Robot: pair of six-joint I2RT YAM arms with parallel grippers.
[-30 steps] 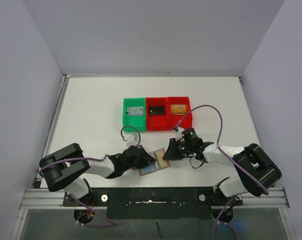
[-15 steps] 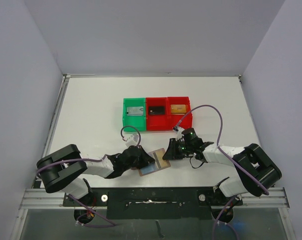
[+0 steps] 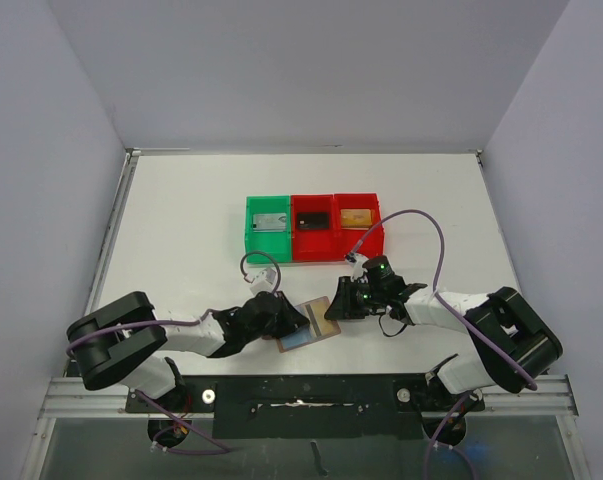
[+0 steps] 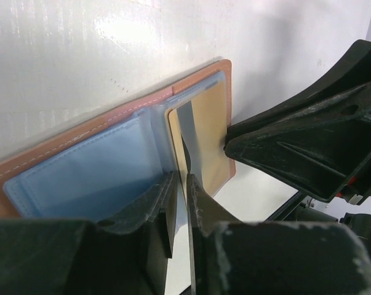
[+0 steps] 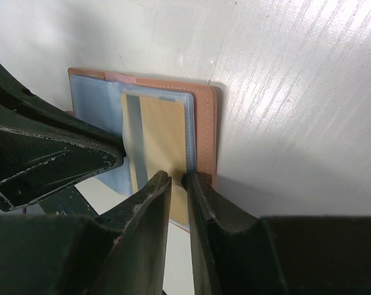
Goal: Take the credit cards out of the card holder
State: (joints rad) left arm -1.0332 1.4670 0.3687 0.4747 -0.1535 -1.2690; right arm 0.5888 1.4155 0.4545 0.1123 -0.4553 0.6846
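The brown card holder [image 3: 309, 326] lies open near the table's front edge, its light-blue lining [image 4: 87, 175] facing up. A tan card [image 4: 211, 132] with a grey stripe sits in its right pocket and sticks out of it a little. My left gripper [image 3: 287, 318] comes from the left. Its jaws [image 4: 181, 181] are pinched on the card's striped edge. My right gripper [image 3: 334, 304] comes from the right. Its jaws [image 5: 177, 178] are closed to a narrow slit at the card's right edge.
Three joined bins stand behind the holder: a green one [image 3: 268, 229] and two red ones [image 3: 314, 229] [image 3: 360, 226], each with a card inside. Grey walls close the table on three sides. A purple cable [image 3: 421, 225] arcs over the right arm.
The left arm's elbow has drifted slightly left. Both grippers and the card holder stay where they were.
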